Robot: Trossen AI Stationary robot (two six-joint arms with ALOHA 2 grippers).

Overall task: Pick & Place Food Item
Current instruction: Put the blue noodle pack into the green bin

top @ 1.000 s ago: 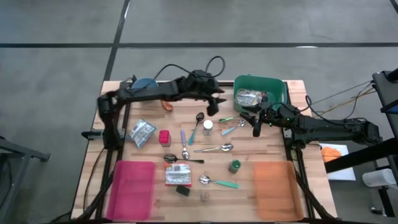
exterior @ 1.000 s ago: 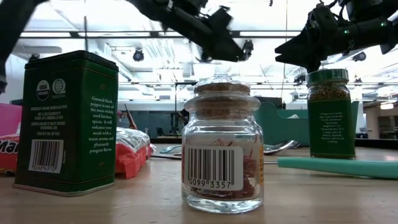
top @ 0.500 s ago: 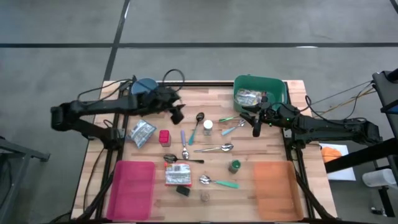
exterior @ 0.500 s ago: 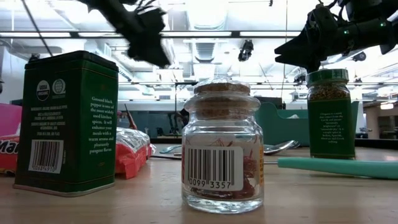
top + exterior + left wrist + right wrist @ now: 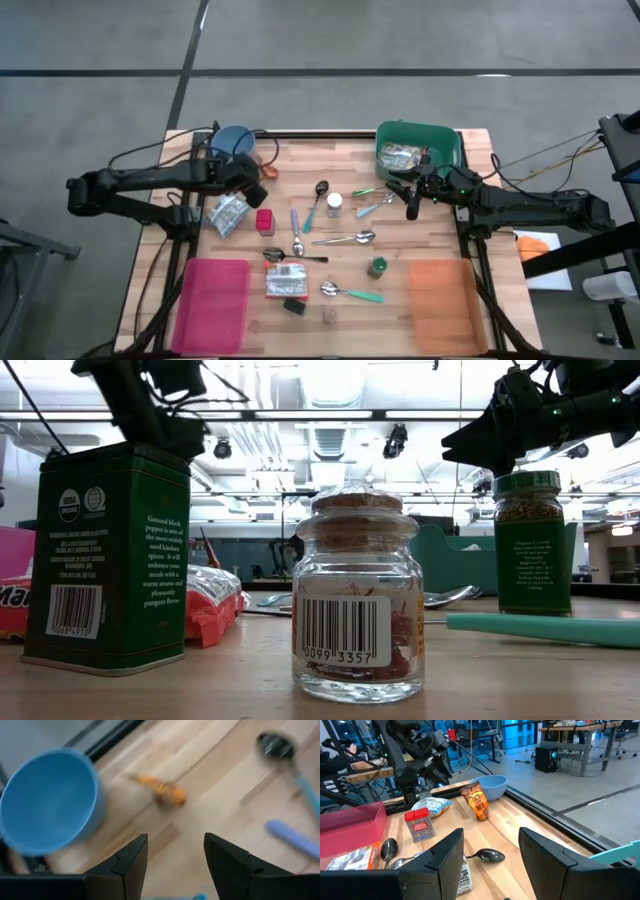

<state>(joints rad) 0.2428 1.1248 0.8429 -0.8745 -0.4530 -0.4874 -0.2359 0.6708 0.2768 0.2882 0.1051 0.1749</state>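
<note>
Two claws, both spread and empty: we see the left claw [image 5: 256,190] has swung back beside the blue bowl [image 5: 232,141], near the orange snack packet [image 5: 269,170] lying ungrasped on the surface [image 5: 400,240], while the right claw [image 5: 405,195] waits by the green bin [image 5: 448,145].

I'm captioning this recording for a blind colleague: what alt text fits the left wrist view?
Between the left gripper's two open dark fingers, a wooden table shows. A blue bowl stands on it, with a small orange packet lying beside it. Farther off lie a dark-bowled spoon and a pale blue handle.
</note>
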